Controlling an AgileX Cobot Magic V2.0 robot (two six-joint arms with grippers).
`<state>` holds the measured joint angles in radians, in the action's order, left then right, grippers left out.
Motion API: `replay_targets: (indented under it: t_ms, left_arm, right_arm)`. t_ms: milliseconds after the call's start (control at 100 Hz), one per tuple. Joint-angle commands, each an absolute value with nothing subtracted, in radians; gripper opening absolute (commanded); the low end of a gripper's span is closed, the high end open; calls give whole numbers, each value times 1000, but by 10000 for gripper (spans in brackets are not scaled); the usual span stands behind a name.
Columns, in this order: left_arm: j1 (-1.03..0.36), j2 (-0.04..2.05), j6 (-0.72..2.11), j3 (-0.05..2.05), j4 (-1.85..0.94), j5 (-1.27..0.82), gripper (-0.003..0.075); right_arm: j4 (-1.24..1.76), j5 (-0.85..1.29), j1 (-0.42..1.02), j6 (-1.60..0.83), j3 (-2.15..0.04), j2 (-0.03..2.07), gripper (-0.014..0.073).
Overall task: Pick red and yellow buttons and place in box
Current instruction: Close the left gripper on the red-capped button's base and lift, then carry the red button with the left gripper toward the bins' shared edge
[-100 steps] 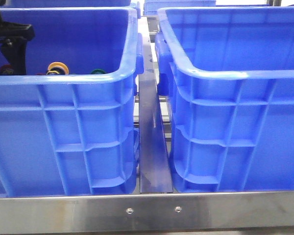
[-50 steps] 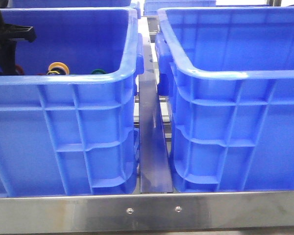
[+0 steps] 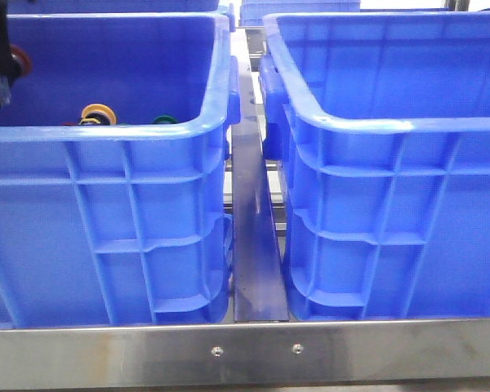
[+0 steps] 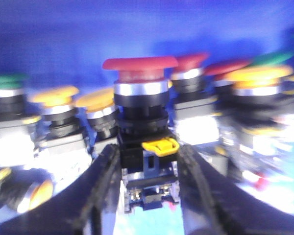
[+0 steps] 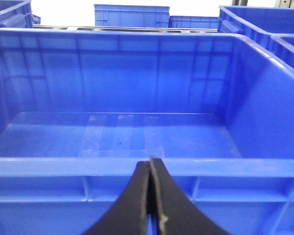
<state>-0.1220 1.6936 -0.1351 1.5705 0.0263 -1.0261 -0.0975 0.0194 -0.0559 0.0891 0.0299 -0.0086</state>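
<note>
Two blue crates (image 3: 367, 204), left gripper (image 4: 149, 188) clamping one red button (image 4: 139, 68), right gripper (image 5: 150, 196) closed, holding nothing

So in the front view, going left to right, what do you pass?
Left gripper holding a red button → yellow button → green button, all inside the left crate → metal divider rail → right crate.

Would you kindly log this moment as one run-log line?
left gripper: shut on red button, in left crate | right gripper: shut, empty | right crate: no buttons seen
</note>
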Motion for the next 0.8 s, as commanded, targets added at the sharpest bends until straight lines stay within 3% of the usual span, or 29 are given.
replay_targets:
  t_ms: [0,410,790]
  left_arm:
    - [-130,1583,-91,1540,-48,-954,167]
    - [-159,1386,443,1325,-518,-880,167]
    - [-436,1384,802,1321,-636,-915,167]
  right_arm:
    - [-104,-64,-61,81,33,-31,-68]
    - [-104,-64,-61,81,33,-31,-68]
    - [-104,-64,-61,81,33,-31,-68]
